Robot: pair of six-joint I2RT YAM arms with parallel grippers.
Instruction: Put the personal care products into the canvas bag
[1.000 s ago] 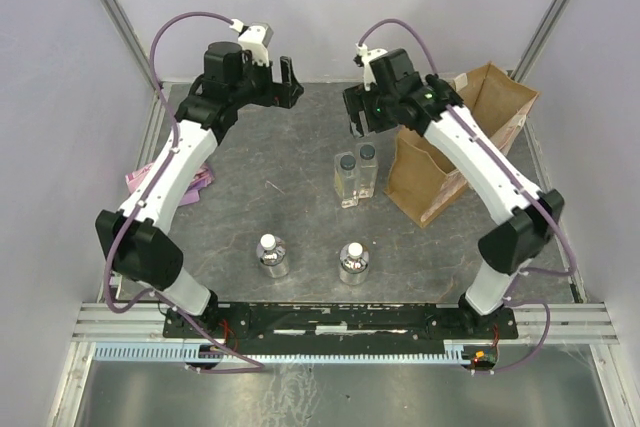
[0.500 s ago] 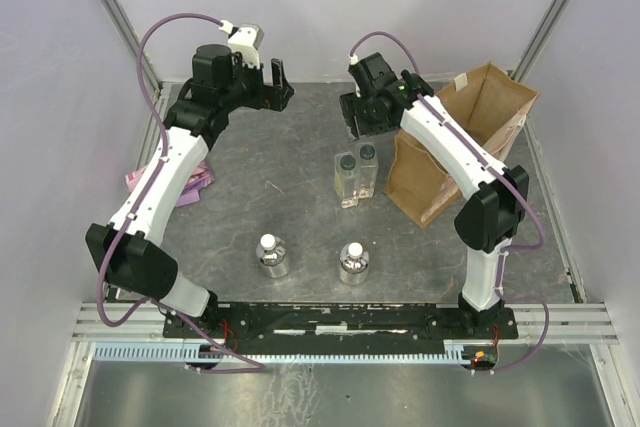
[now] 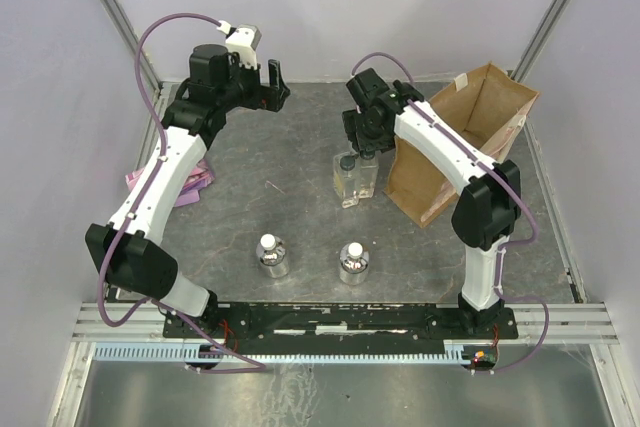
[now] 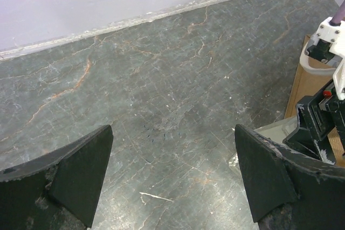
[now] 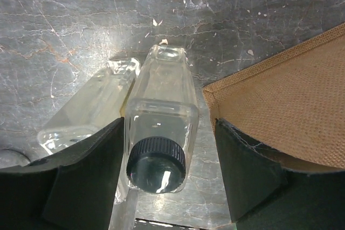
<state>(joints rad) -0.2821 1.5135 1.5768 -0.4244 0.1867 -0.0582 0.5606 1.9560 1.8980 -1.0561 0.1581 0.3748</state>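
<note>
Two tall clear bottles stand together mid-table, one on the left (image 3: 346,180) and one on the right (image 3: 369,176). My right gripper (image 3: 362,144) is open and lowered over the right one. In the right wrist view (image 5: 168,129) its dark cap (image 5: 156,164) sits between the spread fingers (image 5: 81,179), with the left bottle (image 5: 89,114) beside it. Two short silvery bottles (image 3: 271,255) (image 3: 353,262) stand nearer the arm bases. The canvas bag (image 3: 470,132) stands right of the tall bottles and also shows in the right wrist view (image 5: 291,106). My left gripper (image 3: 272,82) is open and empty at the back, a little left of centre, over bare table in its wrist view (image 4: 172,133).
A flat pink packet (image 3: 195,179) lies at the table's left edge under the left arm. The back wall runs close behind both grippers. In the left wrist view the bag's edge (image 4: 307,82) and the right arm (image 4: 323,114) show at right.
My right gripper has come almost straight down over the right tall bottle. My left gripper has drifted slightly left and back, still open.
</note>
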